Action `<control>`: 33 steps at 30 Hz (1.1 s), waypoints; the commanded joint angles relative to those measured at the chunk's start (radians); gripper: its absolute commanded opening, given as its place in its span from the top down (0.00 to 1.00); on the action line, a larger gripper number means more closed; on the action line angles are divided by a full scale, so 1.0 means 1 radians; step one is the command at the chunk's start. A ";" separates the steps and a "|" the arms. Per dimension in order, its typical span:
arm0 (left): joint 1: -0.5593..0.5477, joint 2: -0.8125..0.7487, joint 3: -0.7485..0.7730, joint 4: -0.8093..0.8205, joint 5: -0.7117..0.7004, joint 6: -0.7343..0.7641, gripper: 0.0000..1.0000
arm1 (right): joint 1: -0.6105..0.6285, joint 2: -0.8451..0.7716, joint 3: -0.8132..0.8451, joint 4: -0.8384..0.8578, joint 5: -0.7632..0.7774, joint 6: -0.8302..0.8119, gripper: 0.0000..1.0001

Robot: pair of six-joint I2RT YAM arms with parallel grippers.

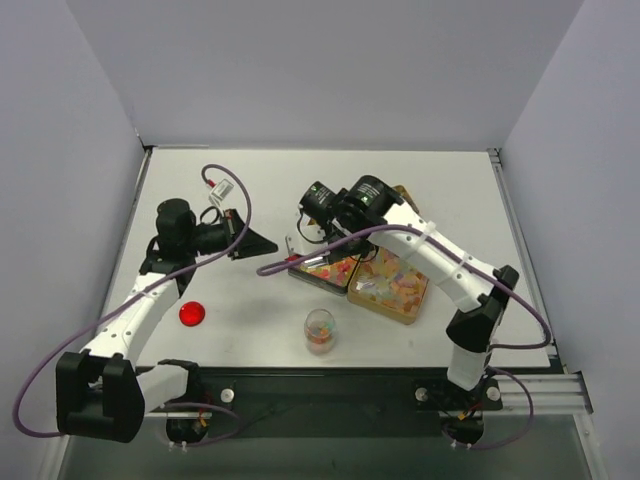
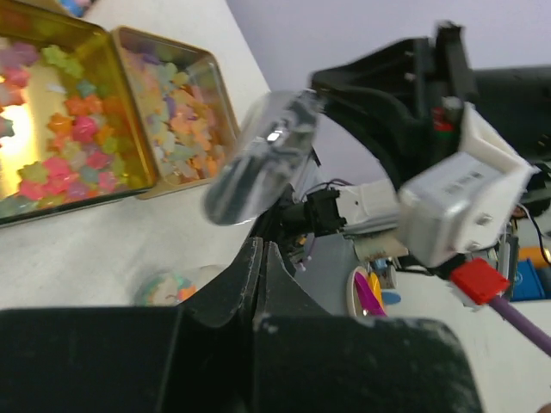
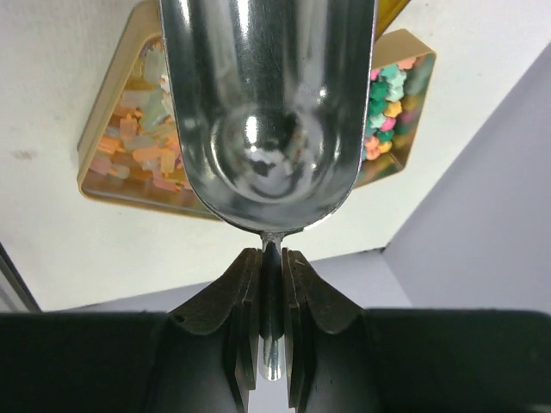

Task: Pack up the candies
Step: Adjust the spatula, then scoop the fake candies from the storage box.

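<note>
Three open gold tins hold the candies: one (image 1: 392,287) is full of pastel and orange bits, another sits left of it, the third at the back. All three show in the right wrist view (image 3: 129,138) (image 3: 398,95) and the left wrist view (image 2: 60,129) (image 2: 176,112). A small clear jar (image 1: 320,331) with some candies stands nearer the front and shows in the left wrist view (image 2: 168,288). My right gripper (image 3: 272,258) is shut on the handle of an empty metal scoop (image 3: 267,103), held over the tins' left edge (image 1: 303,257). My left gripper (image 2: 263,251) is shut and empty, just left of the scoop (image 1: 266,243).
A red round lid (image 1: 192,313) lies on the white table (image 1: 430,190) at the front left, beside my left arm. Grey walls enclose the table on three sides. The two grippers are close together near the table's middle.
</note>
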 commanded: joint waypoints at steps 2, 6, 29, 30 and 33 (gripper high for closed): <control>-0.063 0.003 -0.020 0.232 0.030 -0.131 1.00 | -0.006 0.102 0.114 -0.059 -0.081 0.118 1.00; -0.065 0.052 0.006 0.126 -0.003 -0.073 1.00 | 0.005 0.130 0.212 -0.050 -0.133 0.124 1.00; 0.071 0.129 0.078 -0.201 -0.321 0.104 0.99 | -0.314 -0.016 -0.111 0.100 -0.237 0.197 1.00; 0.067 0.135 0.028 -0.178 -0.327 0.098 0.99 | -0.323 -0.005 -0.111 0.103 -0.225 0.189 1.00; 0.046 0.155 -0.032 -0.141 -0.336 0.088 0.99 | -0.339 0.034 -0.090 0.105 -0.216 0.178 1.00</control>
